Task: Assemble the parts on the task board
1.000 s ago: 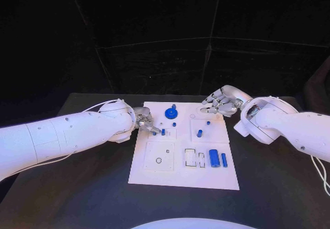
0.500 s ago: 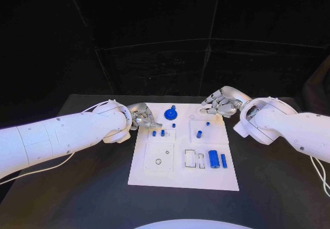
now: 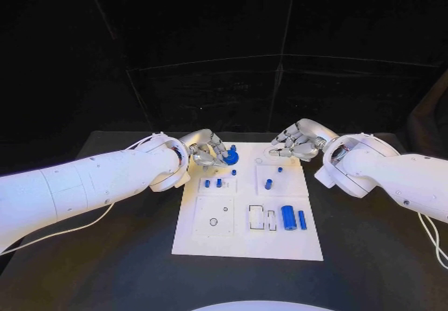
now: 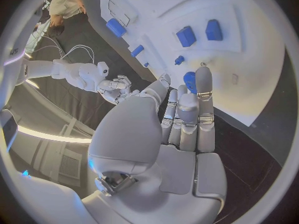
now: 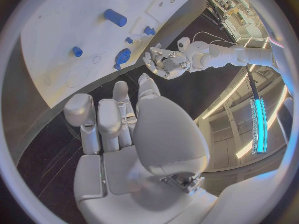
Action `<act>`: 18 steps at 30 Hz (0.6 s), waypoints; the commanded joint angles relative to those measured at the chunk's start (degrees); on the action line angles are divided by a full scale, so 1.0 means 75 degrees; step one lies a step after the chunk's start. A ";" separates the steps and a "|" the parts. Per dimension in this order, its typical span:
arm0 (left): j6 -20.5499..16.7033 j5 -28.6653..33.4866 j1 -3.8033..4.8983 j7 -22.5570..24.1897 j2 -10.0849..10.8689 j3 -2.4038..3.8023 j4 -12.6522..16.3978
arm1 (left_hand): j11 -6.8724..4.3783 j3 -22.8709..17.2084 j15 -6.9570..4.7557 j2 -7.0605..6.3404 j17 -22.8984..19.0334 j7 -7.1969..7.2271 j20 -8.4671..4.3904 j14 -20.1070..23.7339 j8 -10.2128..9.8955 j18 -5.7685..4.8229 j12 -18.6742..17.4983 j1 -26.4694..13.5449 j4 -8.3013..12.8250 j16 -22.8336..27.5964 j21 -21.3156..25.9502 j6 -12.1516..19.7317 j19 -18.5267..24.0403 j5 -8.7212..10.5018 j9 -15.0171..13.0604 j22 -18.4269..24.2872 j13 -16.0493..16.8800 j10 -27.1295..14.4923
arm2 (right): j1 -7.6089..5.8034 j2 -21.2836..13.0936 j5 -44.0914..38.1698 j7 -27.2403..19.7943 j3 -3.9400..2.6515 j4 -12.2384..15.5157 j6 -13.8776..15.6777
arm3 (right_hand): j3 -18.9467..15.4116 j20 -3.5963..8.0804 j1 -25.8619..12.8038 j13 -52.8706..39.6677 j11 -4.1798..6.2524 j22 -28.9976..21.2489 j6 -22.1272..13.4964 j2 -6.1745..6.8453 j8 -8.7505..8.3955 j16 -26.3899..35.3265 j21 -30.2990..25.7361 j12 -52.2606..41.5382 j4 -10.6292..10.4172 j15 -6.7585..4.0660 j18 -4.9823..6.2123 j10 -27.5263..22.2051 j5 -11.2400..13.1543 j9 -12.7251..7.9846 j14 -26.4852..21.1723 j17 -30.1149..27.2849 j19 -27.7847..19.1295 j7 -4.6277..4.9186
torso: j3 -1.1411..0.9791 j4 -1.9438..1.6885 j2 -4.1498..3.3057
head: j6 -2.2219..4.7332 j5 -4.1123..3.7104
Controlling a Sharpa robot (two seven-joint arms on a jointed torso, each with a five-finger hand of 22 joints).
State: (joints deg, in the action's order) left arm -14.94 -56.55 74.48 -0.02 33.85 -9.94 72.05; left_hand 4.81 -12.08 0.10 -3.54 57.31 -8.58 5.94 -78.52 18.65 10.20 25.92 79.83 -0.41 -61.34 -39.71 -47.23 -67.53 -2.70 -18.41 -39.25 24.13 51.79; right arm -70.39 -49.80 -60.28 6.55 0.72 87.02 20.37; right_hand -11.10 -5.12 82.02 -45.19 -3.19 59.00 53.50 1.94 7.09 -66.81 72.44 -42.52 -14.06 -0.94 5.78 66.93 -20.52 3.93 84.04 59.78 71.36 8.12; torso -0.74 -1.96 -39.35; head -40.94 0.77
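Task board (image 3: 215,241) far corners: left hand (image 3: 207,153), right hand (image 3: 297,144).

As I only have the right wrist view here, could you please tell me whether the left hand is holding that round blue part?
Observer: It does not seem so. In the left wrist view the left hand has its fingers stretched out with nothing between them. Their tips reach the round blue part, but I cannot tell whether they touch it.
Operator: Thank you. Where is my right hand over the task board?
Observer: In the head view the right hand is at the far right corner of the task board.
Operator: And what lies at the near end?
Observer: A blue cylinder lies there with a slim blue bar beside it.
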 commanded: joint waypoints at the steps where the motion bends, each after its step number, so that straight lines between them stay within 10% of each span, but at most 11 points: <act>1: 0.0005 -0.1266 0.0004 0.0871 -0.0220 -0.0023 -0.0203 | 0.0029 -0.0070 0.0018 -0.0125 -0.0023 -0.0002 0.0004 -0.0020 -0.0170 0.0042 -0.0255 0.0021 0.0104 0.0013 0.0071 -0.0145 -0.0074 0.0003 0.0199 0.0068 -0.0307 0.0040 | -0.0013 0.0026 0.0017 -0.0073 -0.0004 0.0002 0.0010 | -0.0018 -0.0007 -0.0070 0.0012 0.0002 -0.0006 -0.0059 -0.0008 0.0047 0.0027 -0.0026 0.0018 -0.0026 -0.0031 0.0090 -0.0041 -0.0039 0.0002 0.0017 -0.0008 -0.0055 0.0016 | 0.0002 0.0013 -0.0004 | 0.0028 -0.0028; 10: 0.0457 -0.2408 -0.0011 0.0772 -0.0897 -0.0142 -0.0806 | 0.0013 -0.0243 -0.0024 -0.0360 0.1504 0.0042 -0.0045 -0.0894 -0.0683 -0.0273 -0.0822 -0.0207 0.0250 -0.1618 -0.1692 -0.0665 -0.1307 -0.0009 0.0811 -0.1535 -0.1207 0.0321 | -0.0012 0.0083 0.0017 -0.0079 -0.0004 -0.0006 0.0007 | -0.0019 -0.0007 -0.0067 0.0017 0.0002 -0.0006 -0.0060 -0.0010 0.0048 0.0023 -0.0028 0.0021 -0.0027 -0.0031 0.0090 -0.0045 -0.0044 0.0002 0.0019 0.0000 -0.0055 0.0016 | -0.0004 0.0033 -0.0023 | 0.0052 -0.0052; 18: 0.0753 -0.2771 -0.0055 0.0488 -0.1279 -0.0205 -0.1260 | 0.0005 -0.0306 -0.0048 -0.0345 0.1475 0.0059 -0.0076 -0.0969 -0.0827 -0.0357 -0.0956 -0.0231 0.0303 -0.1706 -0.2194 -0.0831 -0.1574 -0.0009 0.0988 -0.2008 -0.1467 0.0388 | -0.0012 0.0115 0.0017 -0.0083 -0.0004 -0.0009 0.0012 | -0.0019 -0.0007 -0.0067 0.0017 0.0002 -0.0006 -0.0060 -0.0010 0.0048 0.0023 -0.0028 0.0021 -0.0027 -0.0031 0.0090 -0.0045 -0.0044 0.0002 0.0019 0.0000 -0.0055 0.0016 | 0.0006 0.0038 -0.0022 | 0.0058 -0.0068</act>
State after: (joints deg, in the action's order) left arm -11.53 -74.13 74.01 4.44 24.47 -11.50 62.98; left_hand 5.00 -14.26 0.01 -5.97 68.46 -8.18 5.37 -83.76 12.65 7.96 19.05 78.17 1.77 -74.05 -55.95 -53.14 -78.82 -2.70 -11.06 -54.11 13.20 54.29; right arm -70.39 -49.00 -60.26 6.46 0.72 86.90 20.37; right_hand -11.10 -5.12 82.02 -45.11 -3.19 59.01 53.50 1.94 7.09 -66.81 72.44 -42.52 -14.06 -0.94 5.78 66.94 -20.52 3.93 84.04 59.78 71.36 8.12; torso -0.74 -1.71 -39.49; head -40.52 0.32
